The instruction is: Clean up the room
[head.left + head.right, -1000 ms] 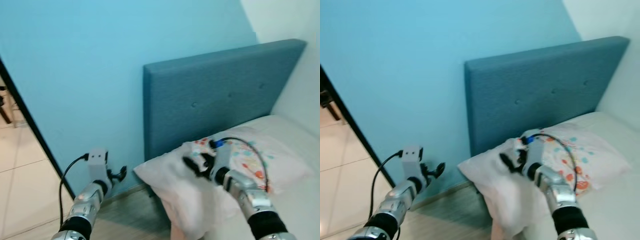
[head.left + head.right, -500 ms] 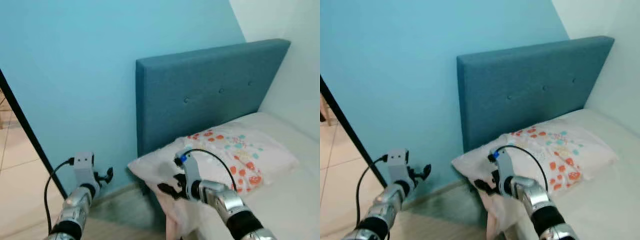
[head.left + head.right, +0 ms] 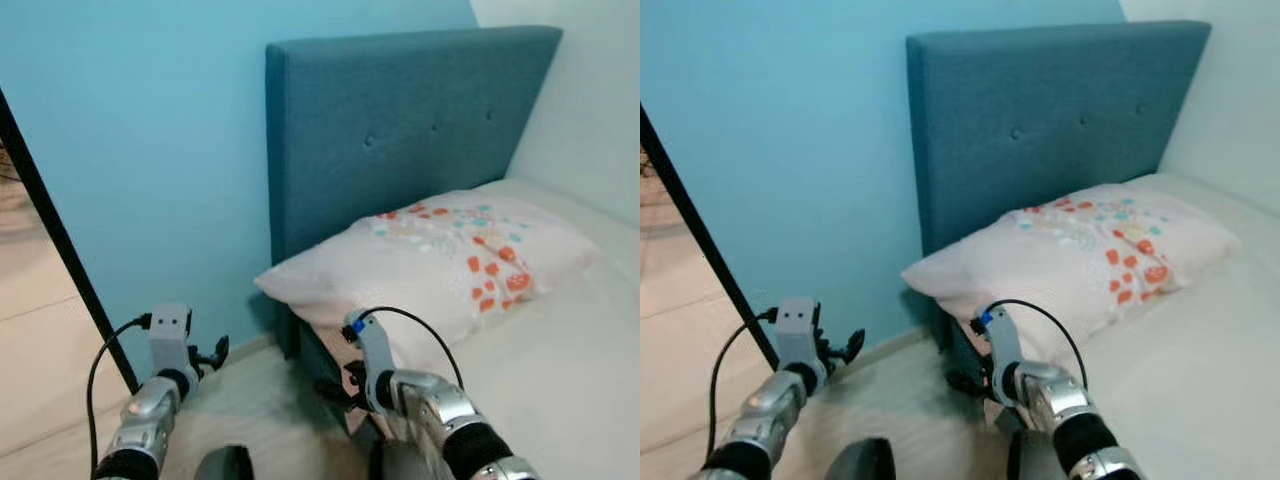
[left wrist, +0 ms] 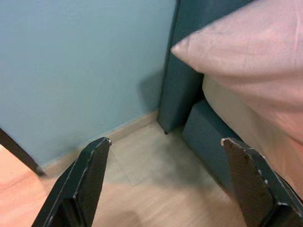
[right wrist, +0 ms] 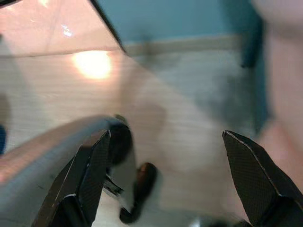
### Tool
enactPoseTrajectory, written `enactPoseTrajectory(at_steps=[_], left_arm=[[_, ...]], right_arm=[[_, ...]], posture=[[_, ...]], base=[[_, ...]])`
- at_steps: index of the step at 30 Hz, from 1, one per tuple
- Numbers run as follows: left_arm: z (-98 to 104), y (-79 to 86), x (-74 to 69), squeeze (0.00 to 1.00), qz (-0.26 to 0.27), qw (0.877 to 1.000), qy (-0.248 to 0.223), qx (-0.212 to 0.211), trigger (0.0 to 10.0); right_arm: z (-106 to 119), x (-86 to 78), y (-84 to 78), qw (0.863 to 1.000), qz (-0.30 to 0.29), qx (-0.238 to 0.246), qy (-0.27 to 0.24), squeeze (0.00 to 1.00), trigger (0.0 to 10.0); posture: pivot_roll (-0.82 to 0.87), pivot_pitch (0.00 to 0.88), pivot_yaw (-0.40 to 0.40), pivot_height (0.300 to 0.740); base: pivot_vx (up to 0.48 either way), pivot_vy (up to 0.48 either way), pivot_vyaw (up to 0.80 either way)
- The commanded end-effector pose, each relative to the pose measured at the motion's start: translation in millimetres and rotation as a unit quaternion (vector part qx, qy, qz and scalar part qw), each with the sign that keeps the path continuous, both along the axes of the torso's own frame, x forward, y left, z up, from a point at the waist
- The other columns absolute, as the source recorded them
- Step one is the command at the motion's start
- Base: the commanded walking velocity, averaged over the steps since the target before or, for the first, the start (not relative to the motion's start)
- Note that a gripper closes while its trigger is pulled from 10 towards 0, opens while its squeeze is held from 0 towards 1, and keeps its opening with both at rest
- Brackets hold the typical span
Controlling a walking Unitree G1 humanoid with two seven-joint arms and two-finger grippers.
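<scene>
Right gripper (image 3: 335, 385) has left the pillow (image 3: 430, 260) — now low at 6 o'clock, fingers spread, empty; left gripper (image 3: 212, 352) spread too.

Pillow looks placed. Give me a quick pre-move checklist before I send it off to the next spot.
1. Pillow on the bed against the headboard: ok, though one corner overhangs the mattress edge.
2. Right gripper off the pillow, fingers open, holding nothing: ok.
3. Left gripper open, holding nothing, out over the floor: ok.
4. Floor beside the bed free of clutter: ok in what shows.
5. Rest of the room tidy: cannot tell.
</scene>
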State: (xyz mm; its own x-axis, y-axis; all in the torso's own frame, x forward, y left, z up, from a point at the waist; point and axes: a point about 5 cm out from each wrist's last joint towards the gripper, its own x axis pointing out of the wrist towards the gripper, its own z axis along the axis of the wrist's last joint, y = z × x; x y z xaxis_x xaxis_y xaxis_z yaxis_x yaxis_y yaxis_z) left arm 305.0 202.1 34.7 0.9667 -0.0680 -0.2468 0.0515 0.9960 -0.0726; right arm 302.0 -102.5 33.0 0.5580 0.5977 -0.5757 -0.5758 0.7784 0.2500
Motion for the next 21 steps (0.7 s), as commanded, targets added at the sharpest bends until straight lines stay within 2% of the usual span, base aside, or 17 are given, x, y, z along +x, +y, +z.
enactPoseTrajectory(at_steps=[1, 6, 16, 19, 21], left_arm=[[-2.8, -0.5, -3.2, 0.00, -0.005, 1.000, 0.004, 0.006, 10.0], [-1.6, -4.9, -3.8, 0.00, -0.015, 1.000, 0.001, 0.005, 10.0], [4.0, -16.7, -3.4, 0.00, -0.033, 0.999, -0.013, 0.001, 10.0], [11.6, -22.0, -5.7, 0.00, -0.041, 0.999, -0.027, -0.005, 10.0], [13.9, -23.1, -6.3, 0.00, -0.043, 0.999, -0.031, -0.006, 10.0]], right_arm=[[5.7, 5.8, -4.2, 1.000, -0.010, -0.003, -0.018, 0.00, 10.0], [4.3, 7.3, -3.7, 0.999, 0.009, -0.024, -0.033, 0.00, 10.0], [20.0, 21.9, 11.4, 0.996, 0.037, -0.022, -0.078, 0.00, 10.0], [29.8, 33.3, 25.8, 0.994, 0.057, -0.027, -0.092, 0.00, 10.0], [33.1, 36.6, 29.4, 0.993, 0.060, -0.025, -0.095, 0.00, 10.0]], posture=[[0.10, 0.097, -0.041, 0.581], [0.10, 0.116, -0.038, 0.581], [0.11, 0.156, -0.036, 0.581], [0.15, 0.218, -0.038, 0.581], [0.15, 0.218, -0.038, 0.581]], base=[[0.000, 0.000, 0.00], [0.000, 0.000, 0.00], [0.000, 0.000, 0.00], [0.000, 0.000, 0.00], [0.000, 0.000, 0.00]])
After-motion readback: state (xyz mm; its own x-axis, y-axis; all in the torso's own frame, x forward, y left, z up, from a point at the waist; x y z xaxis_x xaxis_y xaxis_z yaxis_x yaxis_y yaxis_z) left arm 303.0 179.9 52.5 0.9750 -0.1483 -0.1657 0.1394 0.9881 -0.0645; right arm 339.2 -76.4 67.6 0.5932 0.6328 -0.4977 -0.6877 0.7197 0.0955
